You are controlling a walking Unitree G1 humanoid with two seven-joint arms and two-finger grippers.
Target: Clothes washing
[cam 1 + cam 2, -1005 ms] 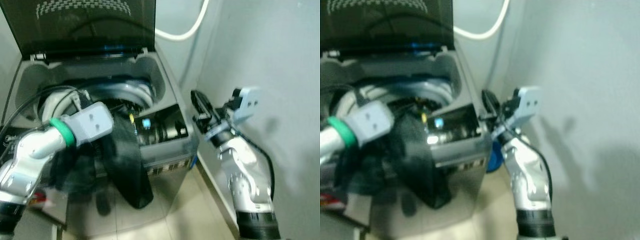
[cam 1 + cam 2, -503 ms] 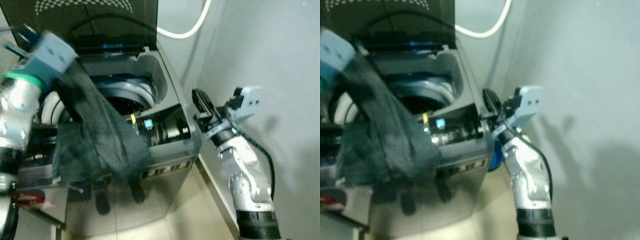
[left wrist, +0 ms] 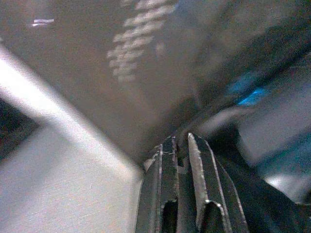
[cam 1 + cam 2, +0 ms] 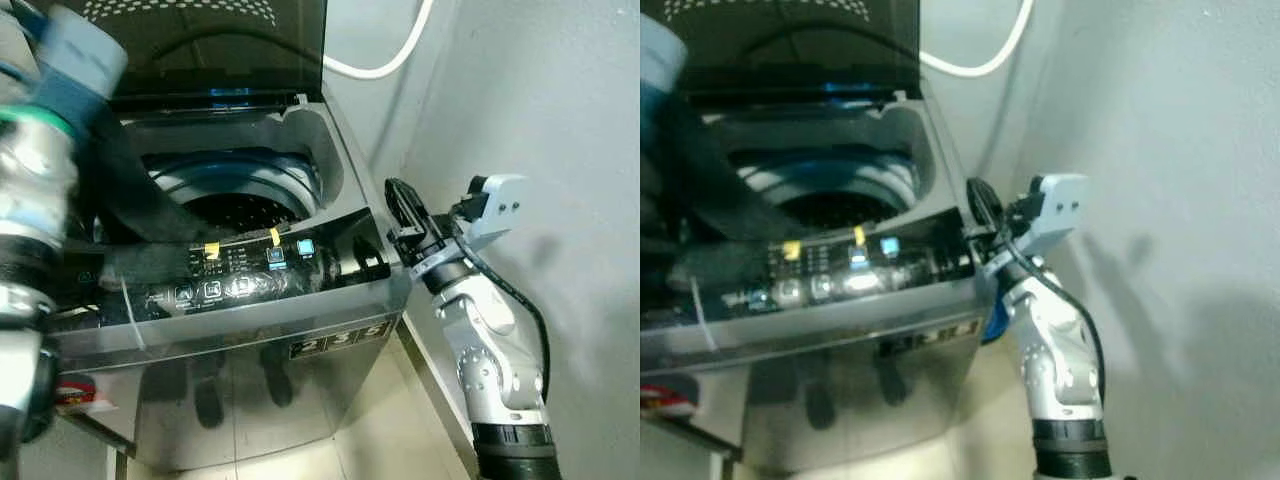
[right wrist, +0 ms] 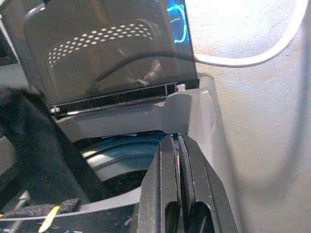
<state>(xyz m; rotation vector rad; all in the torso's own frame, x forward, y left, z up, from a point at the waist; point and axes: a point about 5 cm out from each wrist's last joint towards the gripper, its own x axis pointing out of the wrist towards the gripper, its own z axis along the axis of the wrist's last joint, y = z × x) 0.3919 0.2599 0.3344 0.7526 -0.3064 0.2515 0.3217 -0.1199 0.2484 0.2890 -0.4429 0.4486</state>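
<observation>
Before the robot, a top-loading washing machine point(image 4: 250, 330) is standing against a pale wall point(image 4: 560, 110), its dark tinted lid point(image 4: 200, 45) propped upright and its drum point(image 4: 235, 195) lying open beneath. Along the machine's front edge, the glossy control panel point(image 4: 260, 280) is showing lit icons and two small yellow tags. A white hose point(image 4: 385, 65) is curving across the wall just behind the lid's right corner. A dark garment point(image 4: 135, 215) is hanging from the raised left arm at the machine's left side, draping down over the drum's left rim and trailing onto the left part of the control panel. The left gripper point(image 3: 179, 145) is pointing up toward the underside of the lid, its two black fingers pressed together with dark cloth bunched close around them. The right gripper point(image 4: 402, 205) is hovering just beside the machine's right front corner, its fingers closed together with nothing between them, aiming across the machine toward the lid hinge
</observation>
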